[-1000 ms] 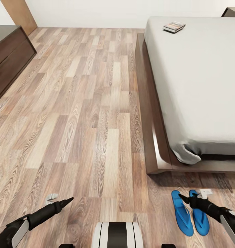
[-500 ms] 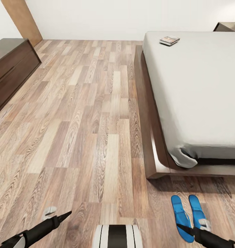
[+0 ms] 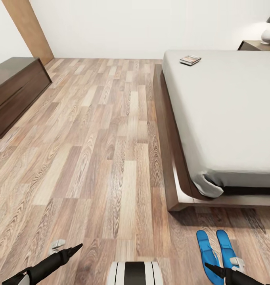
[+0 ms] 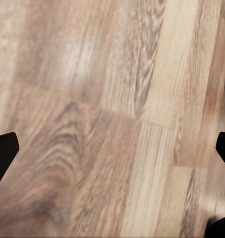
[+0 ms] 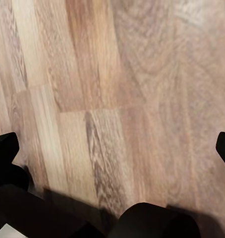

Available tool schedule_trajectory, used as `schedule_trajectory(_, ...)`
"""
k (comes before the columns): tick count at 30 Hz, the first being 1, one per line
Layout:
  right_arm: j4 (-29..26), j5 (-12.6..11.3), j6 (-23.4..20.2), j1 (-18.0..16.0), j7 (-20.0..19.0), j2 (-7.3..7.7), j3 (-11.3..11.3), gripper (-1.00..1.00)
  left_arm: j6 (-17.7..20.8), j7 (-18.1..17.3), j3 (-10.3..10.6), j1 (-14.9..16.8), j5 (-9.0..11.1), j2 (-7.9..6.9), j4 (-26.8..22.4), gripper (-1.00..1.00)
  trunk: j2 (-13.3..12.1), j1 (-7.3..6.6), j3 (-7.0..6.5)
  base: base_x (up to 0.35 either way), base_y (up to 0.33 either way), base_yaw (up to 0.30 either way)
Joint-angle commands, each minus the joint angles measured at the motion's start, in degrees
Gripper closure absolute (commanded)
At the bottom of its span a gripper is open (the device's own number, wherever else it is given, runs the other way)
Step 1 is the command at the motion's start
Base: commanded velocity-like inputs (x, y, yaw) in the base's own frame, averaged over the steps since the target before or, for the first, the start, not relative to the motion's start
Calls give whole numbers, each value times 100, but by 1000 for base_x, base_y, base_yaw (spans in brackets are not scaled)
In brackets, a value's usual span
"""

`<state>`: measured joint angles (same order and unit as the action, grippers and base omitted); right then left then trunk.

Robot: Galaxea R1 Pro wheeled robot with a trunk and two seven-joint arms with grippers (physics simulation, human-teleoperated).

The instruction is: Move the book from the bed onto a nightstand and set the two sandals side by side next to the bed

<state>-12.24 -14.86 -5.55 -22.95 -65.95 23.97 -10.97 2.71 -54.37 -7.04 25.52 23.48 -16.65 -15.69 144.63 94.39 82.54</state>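
Two sandals [image 3: 217,253] lie side by side on the floor at the bed's [image 3: 230,118] foot corner in my head view; the book [image 3: 190,59] waits on the mattress, so I judge it comes next. No writing is readable. Both wrist views show my fingers spread wide, holding nothing.

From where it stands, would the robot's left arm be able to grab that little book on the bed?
Probably not. The book lies at the bed's far end near the wall, while the left end effector hangs low over the floor at the foot end. It would likely need to roll closer.
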Motion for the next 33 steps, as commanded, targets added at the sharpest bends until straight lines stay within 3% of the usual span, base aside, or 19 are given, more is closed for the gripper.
schedule_trajectory(1,2,-52,-59,-3,-13,2,16,-100,29,-21,2,2,34,1,4,-100,0,-3,-19,0,0,0)
schedule_trajectory(10,11,-52,-52,-3,6,-5,16,-100,31,-40,1,2,34,-25,4,-100,-12,-26,-219,0,0,0)
schedule_trajectory(11,18,-52,161,-3,12,-6,16,-100,28,-24,1,3,34,-14,4,-100,-14,-29,-241,0,0,0)
schedule_trajectory(15,20,-46,284,-2,12,-7,16,-100,28,-21,1,4,34,-28,4,-100,-19,-39,-330,0,0,0)
schedule_trajectory(33,26,-43,309,-5,244,-36,24,-100,23,-12,7,3,34,-10,4,-100,-43,-86,-728,0,0,0)
